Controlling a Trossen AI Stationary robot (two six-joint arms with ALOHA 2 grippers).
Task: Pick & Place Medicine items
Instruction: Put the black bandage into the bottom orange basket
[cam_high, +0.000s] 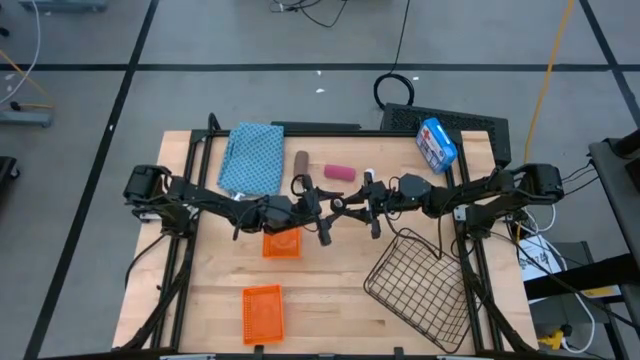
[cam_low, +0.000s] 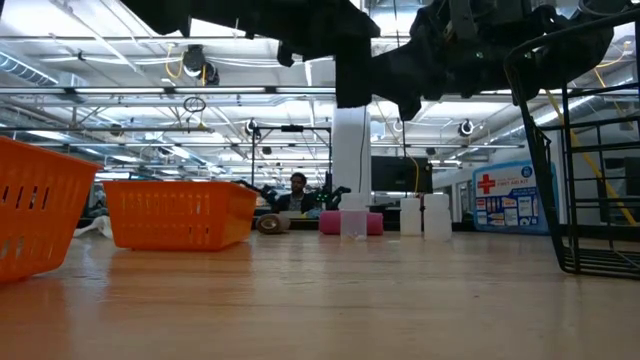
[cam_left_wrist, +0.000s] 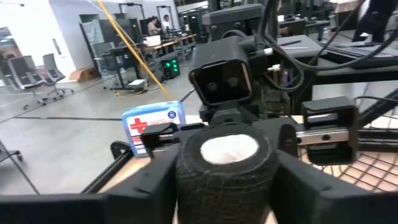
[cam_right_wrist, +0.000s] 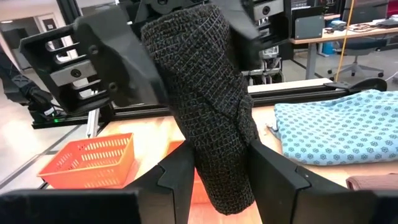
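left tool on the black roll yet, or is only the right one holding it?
Touching. In the left wrist view the left tool has both fingers against the black roll. In the right wrist view the right tool also clamps it.

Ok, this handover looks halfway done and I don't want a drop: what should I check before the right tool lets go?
1. Right tool clamped on the black wrap roll: ok.
2. Left tool closed on the roll's other end: ok.
3. Roll held clear above the table: ok.
4. Small orange basket close beside the left tool: ok.
5. Left grip firm enough to hold alone: cannot tell.
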